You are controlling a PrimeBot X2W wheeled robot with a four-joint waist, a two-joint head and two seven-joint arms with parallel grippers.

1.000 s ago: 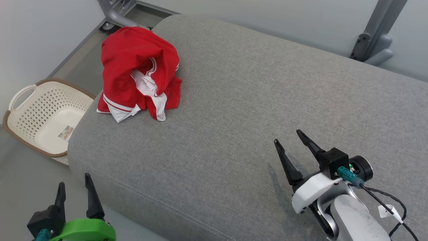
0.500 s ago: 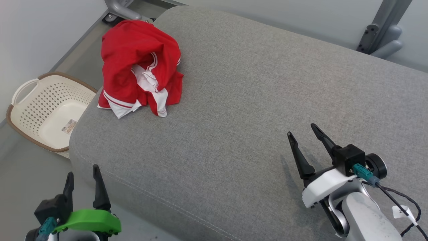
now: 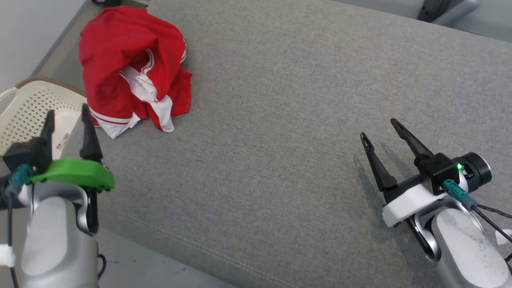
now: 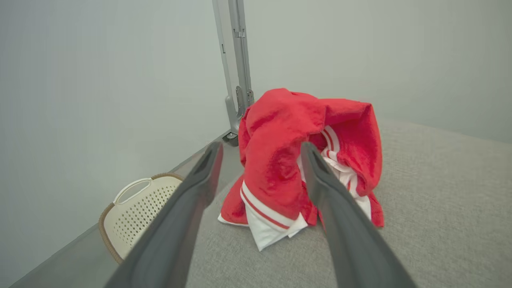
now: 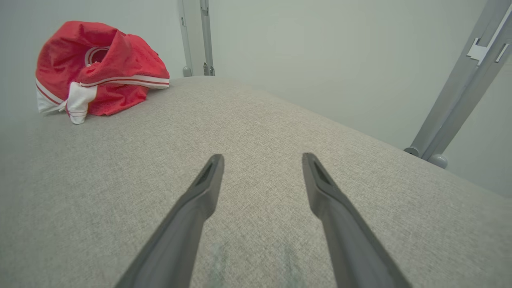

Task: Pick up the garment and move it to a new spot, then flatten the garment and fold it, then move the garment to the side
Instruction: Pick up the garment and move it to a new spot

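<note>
- A broad grey upholstered cushion (image 3: 280,120) fills the scene, with pale walls behind it and a cream perforated basket (image 3: 24,104) on the floor off its left end.
- The garment (image 3: 132,68), red with white striped trim, lies in a crumpled heap at the far left corner of the cushion. Nothing holds it.
- The left hand (image 3: 67,111) hovers at the cushion's near left edge with its 2 fingers spread apart and nothing between them. The heap lies straight ahead of its fingertips and a touch to their right, near but not touching.
- In the left wrist view the garment (image 4: 276,160) sits framed between the fingers of the left hand (image 4: 261,146), with its white hem nearest.
- The right hand (image 3: 378,128) is also spread wide and empty, low over bare fabric. From it the garment (image 5: 96,68) lies well apart, ahead and far to its left.
- The heap looks slightly longer along the left hand's line of reach than across it.
- The left hand is clearly the nearer, so the pickup likely calls for a short forward reach by it.
</note>
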